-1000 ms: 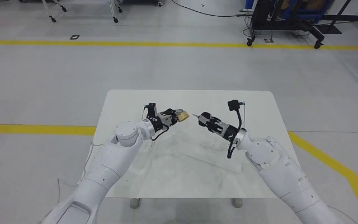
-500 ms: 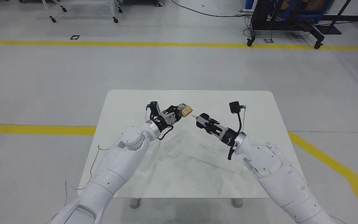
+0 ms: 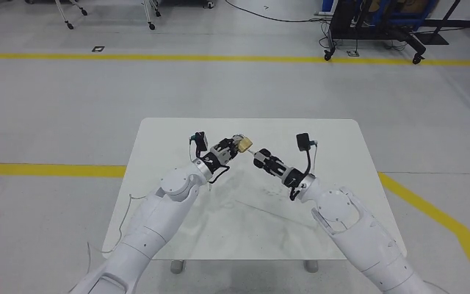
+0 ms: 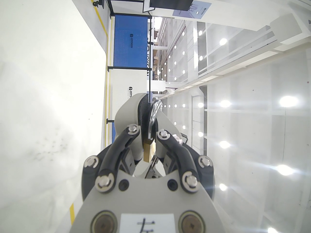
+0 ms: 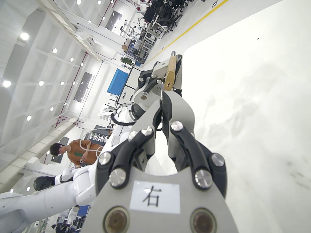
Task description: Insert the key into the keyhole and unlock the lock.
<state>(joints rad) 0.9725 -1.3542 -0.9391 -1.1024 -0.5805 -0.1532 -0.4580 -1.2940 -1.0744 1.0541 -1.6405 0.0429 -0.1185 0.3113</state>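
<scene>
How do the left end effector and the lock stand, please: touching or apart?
Touching: the left wrist view shows the left end effector pinching the lock.

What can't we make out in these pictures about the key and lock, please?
- Whether the key tip is inside the lock: too small in the top view; the right gripper covers it in the right wrist view.
- Lock's key end: left wrist view, hidden by the lock's own body.
- Shackle open or shut: edge-on there, between the fingers.

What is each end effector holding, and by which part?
Left end effector: lock, clamped by its flat sides. Right end effector: key, by its head end; blade sticks out.
</scene>
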